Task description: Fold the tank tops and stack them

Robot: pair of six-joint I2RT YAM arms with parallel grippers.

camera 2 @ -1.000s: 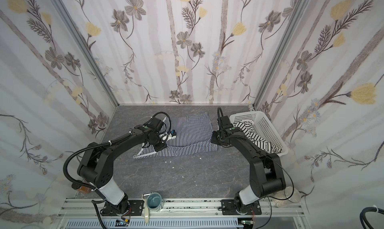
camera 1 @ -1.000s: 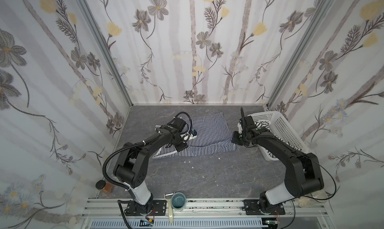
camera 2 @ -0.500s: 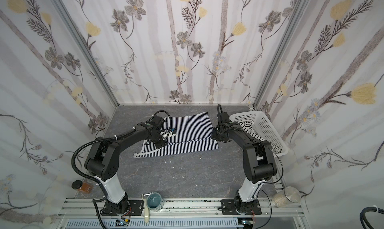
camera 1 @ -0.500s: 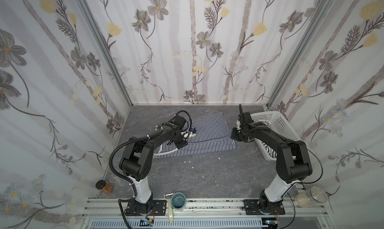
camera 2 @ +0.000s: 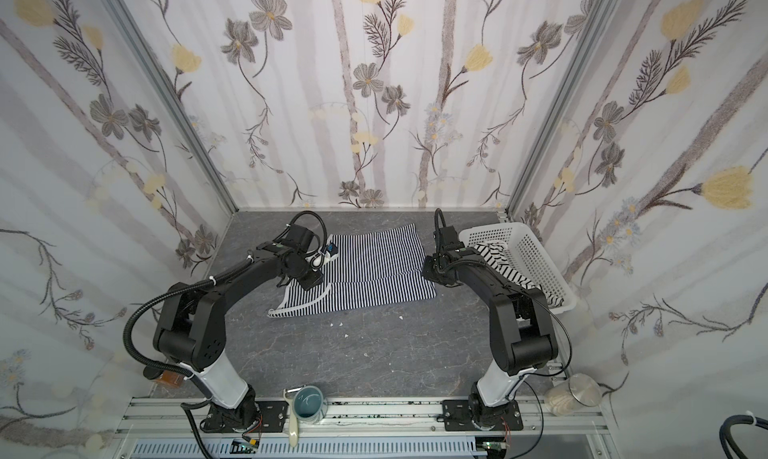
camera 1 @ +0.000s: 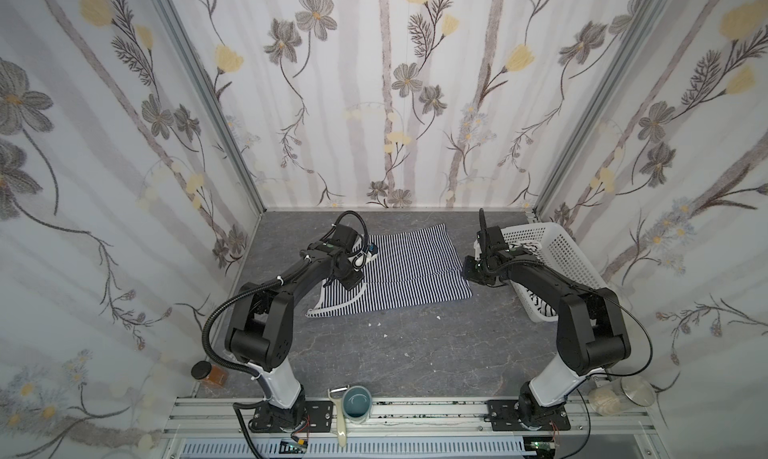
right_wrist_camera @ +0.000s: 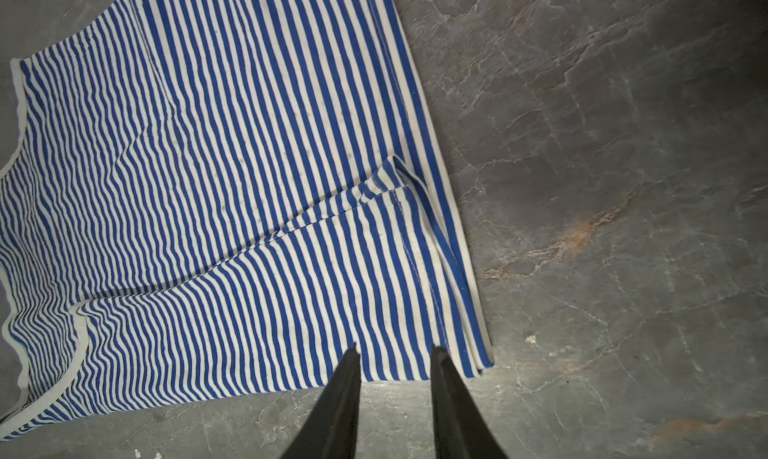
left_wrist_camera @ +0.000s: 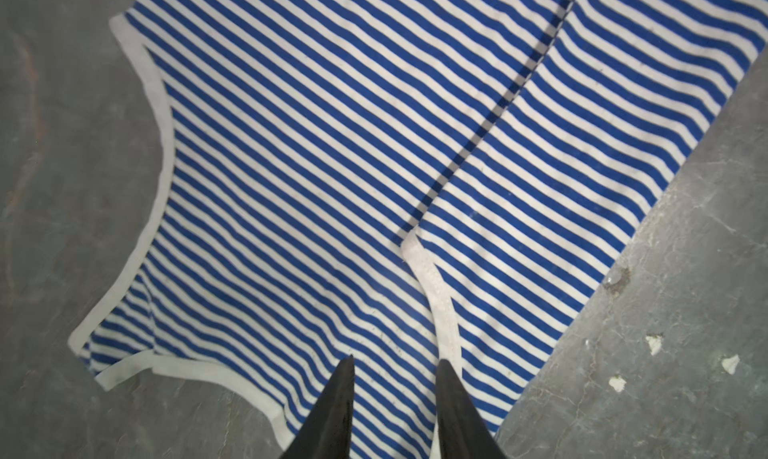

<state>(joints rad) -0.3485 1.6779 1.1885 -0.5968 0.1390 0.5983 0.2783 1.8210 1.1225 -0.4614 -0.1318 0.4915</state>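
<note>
Two empty claws, the left claw (left_wrist_camera: 397,359) and the right claw (right_wrist_camera: 395,346), stand slightly open over the fine-striped top (camera 1: 415,265) lying on the table (camera 1: 415,353) beside the basket (camera 2: 536,253), which holds the wide-striped top (camera 2: 494,257).

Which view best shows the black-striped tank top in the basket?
A top view: the black-striped tank top lies draped in the white basket, partly behind the right arm. Both top views show it; neither wrist view does.

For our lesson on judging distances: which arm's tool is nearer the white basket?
Right. The right tool hangs beside the basket, at the edge of the striped top; the left tool sits across the top, farther off.
</note>
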